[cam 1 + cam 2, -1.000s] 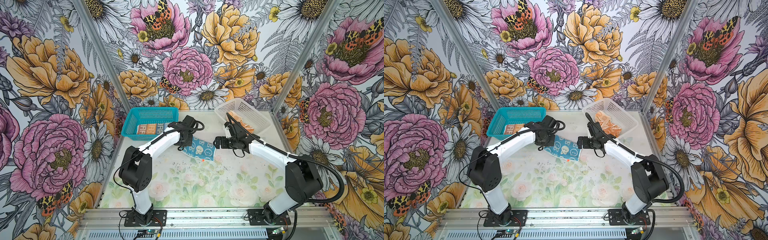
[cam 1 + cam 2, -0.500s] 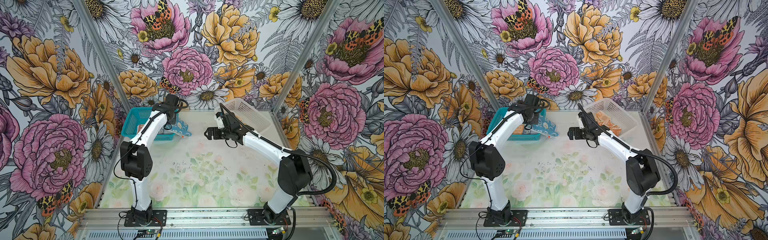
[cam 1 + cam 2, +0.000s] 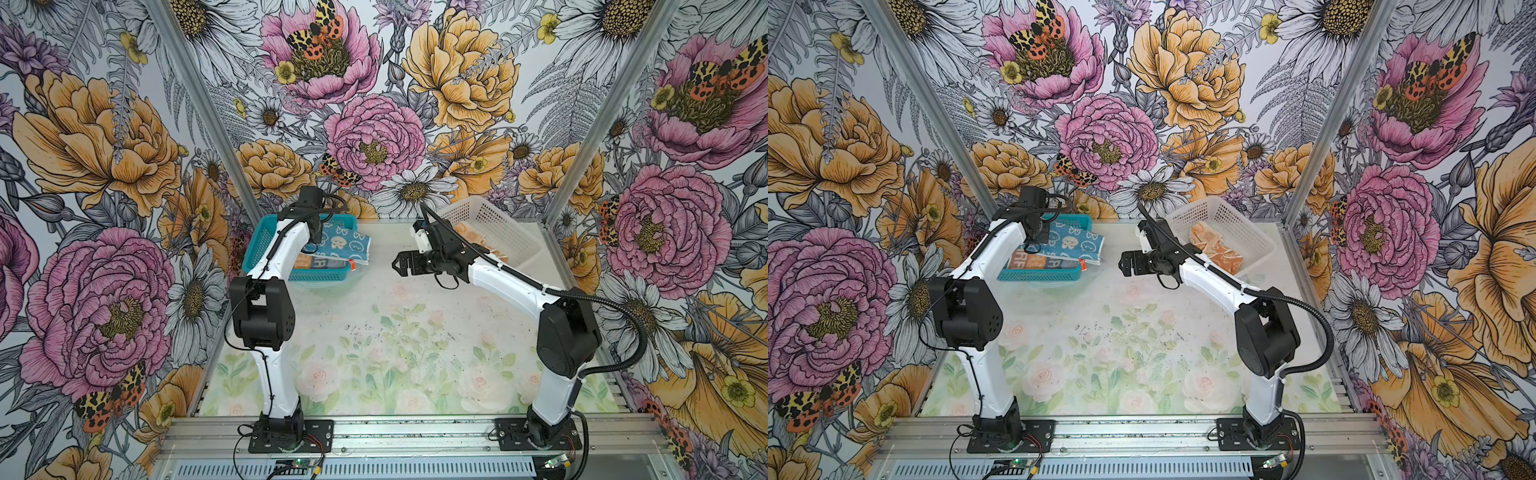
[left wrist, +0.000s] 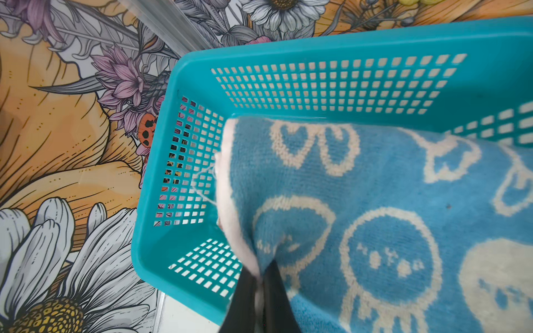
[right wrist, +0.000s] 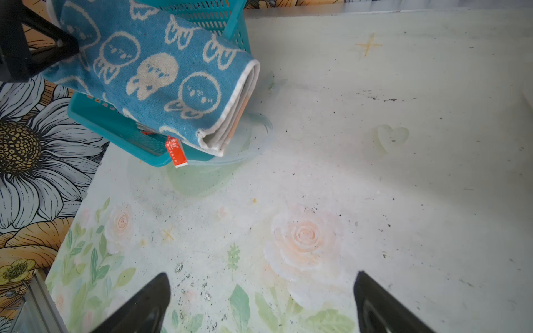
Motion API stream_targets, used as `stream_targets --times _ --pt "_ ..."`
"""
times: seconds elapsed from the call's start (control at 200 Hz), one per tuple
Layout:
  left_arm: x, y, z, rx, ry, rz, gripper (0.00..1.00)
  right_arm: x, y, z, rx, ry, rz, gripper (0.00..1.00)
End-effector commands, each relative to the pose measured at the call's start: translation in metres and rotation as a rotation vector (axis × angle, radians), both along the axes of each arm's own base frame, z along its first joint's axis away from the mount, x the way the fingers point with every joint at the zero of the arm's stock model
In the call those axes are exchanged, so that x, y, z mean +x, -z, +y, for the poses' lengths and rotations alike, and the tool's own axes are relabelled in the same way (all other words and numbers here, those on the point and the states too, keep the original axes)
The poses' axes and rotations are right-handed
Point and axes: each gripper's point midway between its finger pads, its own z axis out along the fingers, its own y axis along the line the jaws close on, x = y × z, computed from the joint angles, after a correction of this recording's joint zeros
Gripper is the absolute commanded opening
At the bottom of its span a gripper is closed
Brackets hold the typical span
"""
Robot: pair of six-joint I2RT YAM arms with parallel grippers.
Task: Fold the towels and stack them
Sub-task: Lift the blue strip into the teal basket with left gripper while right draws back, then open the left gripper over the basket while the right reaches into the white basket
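Lifted off the surface [image 3: 407, 332], the bunny towel [image 3: 347, 245] is now hanging folded over the blue basket [image 3: 255, 245], with the left tool [image 4: 260, 284] pinching one corner. Its long axis is running from that tool past the rim toward the right tool [image 5: 261, 291], which is standing wide and empty. The lettered towel [image 3: 1034, 261] is lying underneath, mostly hidden. The peach towel [image 3: 1219, 251] is sitting in the white basket [image 3: 1246, 220].
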Motion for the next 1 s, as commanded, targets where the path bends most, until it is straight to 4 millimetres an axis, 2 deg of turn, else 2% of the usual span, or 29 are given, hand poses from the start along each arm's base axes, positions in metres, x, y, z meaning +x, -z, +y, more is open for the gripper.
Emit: stream_targets --times 0.0,0.225,0.37,0.48,0.656,0.736,0.916,0.996 --pt "0.012 0.017 0.014 -0.003 0.010 0.008 0.00 0.005 -0.004 0.008 0.008 -0.015 -0.006 0.99" --pt "0.015 0.058 0.039 0.020 0.001 0.076 0.00 0.010 0.005 0.013 0.010 -0.014 0.013 0.99" --pt "0.014 0.073 0.052 0.021 -0.011 0.090 0.00 0.010 0.011 0.014 0.005 -0.013 0.026 0.99" --pt "0.015 0.078 0.058 0.010 -0.014 0.098 0.00 0.010 0.015 0.013 -0.001 -0.012 0.033 0.99" --pt "0.016 0.070 0.063 0.022 -0.026 0.083 0.00 0.010 0.015 0.008 -0.010 -0.001 0.029 0.99" --pt "0.016 0.069 0.064 0.005 -0.030 0.075 0.00 0.012 0.012 0.001 -0.018 0.012 0.021 0.99" --pt "0.015 0.085 0.074 0.034 -0.076 0.108 0.00 0.021 0.002 -0.024 -0.029 0.055 0.000 0.99" --pt "0.015 0.083 0.076 0.035 -0.101 0.104 0.26 0.025 -0.004 -0.039 -0.035 0.079 -0.012 0.99"
